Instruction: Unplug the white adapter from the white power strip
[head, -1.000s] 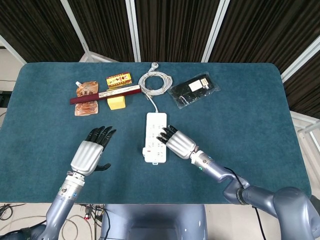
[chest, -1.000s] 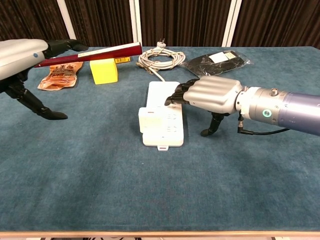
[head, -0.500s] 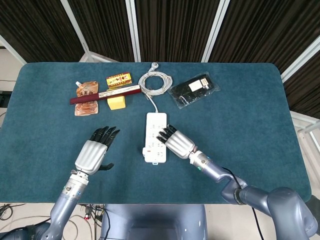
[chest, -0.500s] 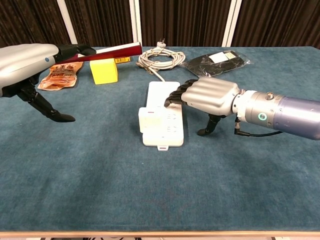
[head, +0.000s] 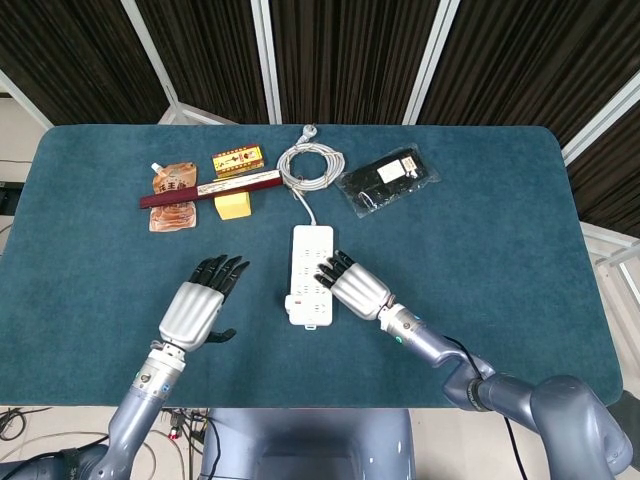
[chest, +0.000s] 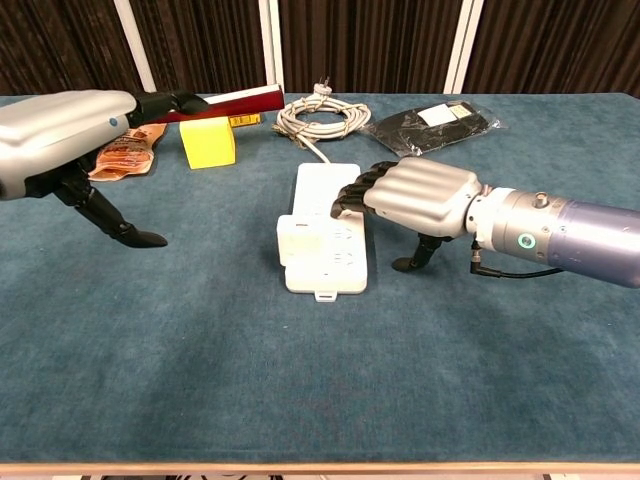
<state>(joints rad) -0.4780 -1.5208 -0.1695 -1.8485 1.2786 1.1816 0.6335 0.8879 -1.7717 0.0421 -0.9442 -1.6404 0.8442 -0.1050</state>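
Nearest the robot, the left hand (head: 197, 306) hovers over bare table (head: 90, 290) well to the left of the power strip, fingers spread and holding nothing. The right hand (head: 352, 286) lies palm-down at the right edge of the power strip (head: 312, 272), its dark fingertips (chest: 350, 192) resting on the strip's top face; they are extended rather than curled, and grip nothing. The adapter (chest: 299, 240) sits plugged in at the near left part of the strip, standing up from it as a small white block, and neither hand touches it. So the unplugging looks not yet begun: the right hand seems placed to pin the strip down, and the left would have to come across and take hold of the adapter. Beyond, the strip's cord (head: 311, 163) lies coiled, with a yellow block (head: 234, 206), a dark red stick (head: 211, 188), a snack pouch (head: 170, 190) and a black bag (head: 389, 180) farther back.
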